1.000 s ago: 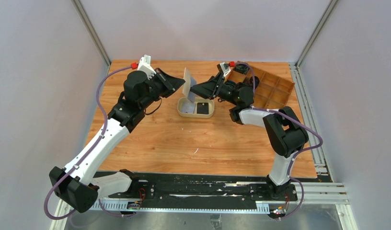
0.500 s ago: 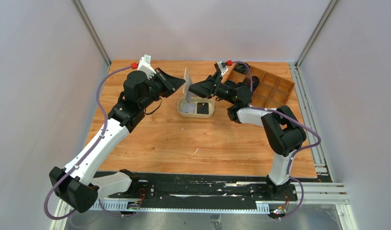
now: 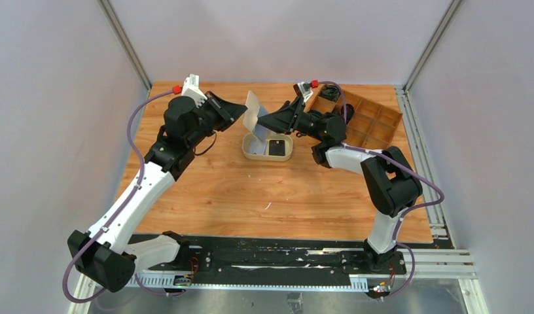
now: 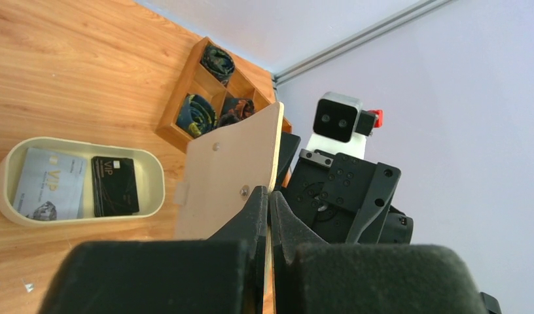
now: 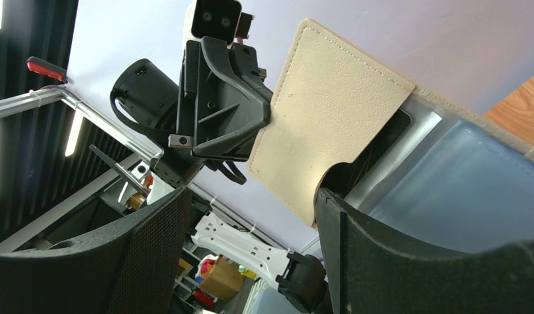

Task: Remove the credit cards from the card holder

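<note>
While the left gripper [image 4: 267,196] is clenched on one edge of the card holder [image 4: 231,170], the beige wallet hangs in the air, clear of the table [image 3: 251,196]. It sits near the far side of the oval dish [image 4: 81,142], one leaf standing up and tilted. The fingers pinch a single leaf, which has two small studs on its outer face.

The right gripper [image 3: 264,122] faces it from the other side with jaws spread wide and nothing gripped. From its wrist view one finger [image 5: 408,261] is close against the holder's inner side. I cannot tell if it touches. A pale blue glossy surface shows inside the holder there, either a card or a pocket window, unclear which.

Two of the credit cards lie flat in the dish side by side. The pale blue card [image 4: 48,190] is on the left and the black card [image 4: 115,185] just right of it, both marked VIP.

The wooden tray [image 3: 372,124] sits at the far right of the table, with dark coiled items in a few compartments. It is close to the dish, with a small gap between them.
</note>
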### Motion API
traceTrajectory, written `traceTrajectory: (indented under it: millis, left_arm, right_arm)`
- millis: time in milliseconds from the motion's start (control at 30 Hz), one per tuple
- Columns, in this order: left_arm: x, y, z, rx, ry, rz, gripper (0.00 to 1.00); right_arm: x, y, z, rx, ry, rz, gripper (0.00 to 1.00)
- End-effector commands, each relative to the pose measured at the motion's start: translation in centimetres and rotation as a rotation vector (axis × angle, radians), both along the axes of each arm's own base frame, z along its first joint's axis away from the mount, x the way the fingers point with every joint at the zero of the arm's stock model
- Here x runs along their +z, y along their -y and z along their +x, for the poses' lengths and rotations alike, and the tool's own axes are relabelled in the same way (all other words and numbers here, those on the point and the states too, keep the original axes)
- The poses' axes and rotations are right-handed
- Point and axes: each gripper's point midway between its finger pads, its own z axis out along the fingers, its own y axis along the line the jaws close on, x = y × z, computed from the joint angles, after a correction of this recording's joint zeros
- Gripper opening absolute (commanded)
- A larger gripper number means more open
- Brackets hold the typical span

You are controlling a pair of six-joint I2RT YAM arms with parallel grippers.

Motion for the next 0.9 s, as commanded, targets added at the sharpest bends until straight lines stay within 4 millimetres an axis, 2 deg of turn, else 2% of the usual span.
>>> traceTrajectory:
  millis: [0, 200, 333, 433, 567, 733, 867]
  left_arm:
    - [-1.4, -0.7, -0.3, 0.003, -0.024, 0.022, 0.0]
    - [-1.6, -1.1, -0.3, 0.008, -0.029, 0.026, 0.0]
    - [-3.0, -1.2, -0.4, 0.008, -0.056, 0.037, 0.0]
    - [-4.3, -1.2, -0.7, 0.004, -0.08, 0.042, 0.0]
    - [-6.0, -1.3, -1.1, 0.001, -0.111, 0.043, 0.0]
    - [-7.3, -1.6, -1.5, 0.006, -0.128, 0.054, 0.0]
    - [-7.9, -1.6, -1.6, 0.006, -0.135, 0.055, 0.0]
  right_arm:
    - [3.2, 0.5, -2.6, 0.027, 0.134, 0.059, 0.73]
    - [3.2, 0.5, -2.6, 0.026, 0.134, 0.06, 0.73]
    - [3.3, 0.6, -2.8, 0.03, 0.136, 0.06, 0.73]
    - [2.7, 0.6, -2.9, 0.036, 0.123, 0.047, 0.73]
    - [0.1, 0.5, -3.3, 0.05, 0.075, 0.003, 0.72]
    - [-3.5, 0.5, -4.1, 0.072, 0.012, -0.06, 0.69]
    - [-5.8, 0.3, -4.6, 0.095, -0.041, -0.1, 0.62]
